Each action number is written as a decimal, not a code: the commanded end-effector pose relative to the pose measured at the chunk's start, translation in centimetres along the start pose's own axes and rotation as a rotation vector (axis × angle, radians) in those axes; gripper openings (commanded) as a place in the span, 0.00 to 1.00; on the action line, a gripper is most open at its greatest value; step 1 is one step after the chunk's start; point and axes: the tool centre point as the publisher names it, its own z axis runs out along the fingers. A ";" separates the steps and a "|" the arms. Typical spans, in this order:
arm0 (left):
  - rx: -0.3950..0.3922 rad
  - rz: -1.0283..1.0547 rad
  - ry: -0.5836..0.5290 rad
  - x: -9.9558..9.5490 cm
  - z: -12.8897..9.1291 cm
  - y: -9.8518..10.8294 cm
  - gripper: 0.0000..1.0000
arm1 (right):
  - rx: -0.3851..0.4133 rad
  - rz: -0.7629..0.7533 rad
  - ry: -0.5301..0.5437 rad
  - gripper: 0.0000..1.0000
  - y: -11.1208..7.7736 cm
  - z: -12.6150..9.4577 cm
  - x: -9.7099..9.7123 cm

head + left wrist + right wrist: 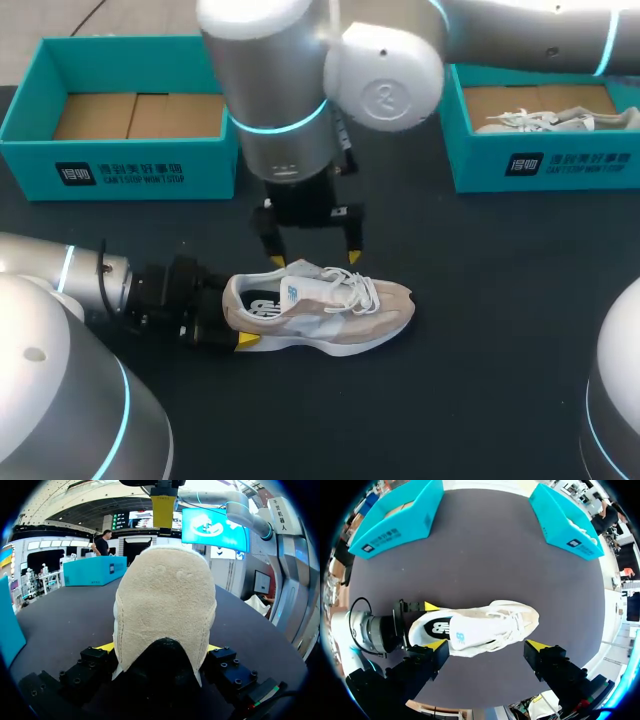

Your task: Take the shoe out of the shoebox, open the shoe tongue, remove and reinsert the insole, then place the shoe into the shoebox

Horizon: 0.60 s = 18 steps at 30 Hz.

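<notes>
Head view, shoe (320, 305): out of the box, upright on its sole on the dark table (480, 400), toe pointing right. Heel pinched from both sides by left gripper (236, 318). Over the collar, right gripper (314, 259), fingers spread wide, apparently clear of the shoe. Tongue not yet pulled open, insole seemingly in place. Judged: first step done; tongue, insole out and back, and return to box all left. Beyond, left shoebox (120, 160) showing cardboard floor; right shoebox (540, 170) with another shoe (545, 120).
</notes>
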 end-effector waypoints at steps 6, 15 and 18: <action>-0.001 0.000 -0.004 0.1 0.0 0.0 0.00 | -0.032 0.044 -0.173 1.00 -1.3 1.6 4.0; -0.001 0.000 -0.004 0.1 0.0 0.0 0.00 | -0.052 0.077 -0.226 1.00 -2.0 3.6 4.9; -0.001 0.000 -0.004 0.1 0.0 0.0 0.00 | -0.057 0.083 -0.234 1.00 -1.9 4.3 5.1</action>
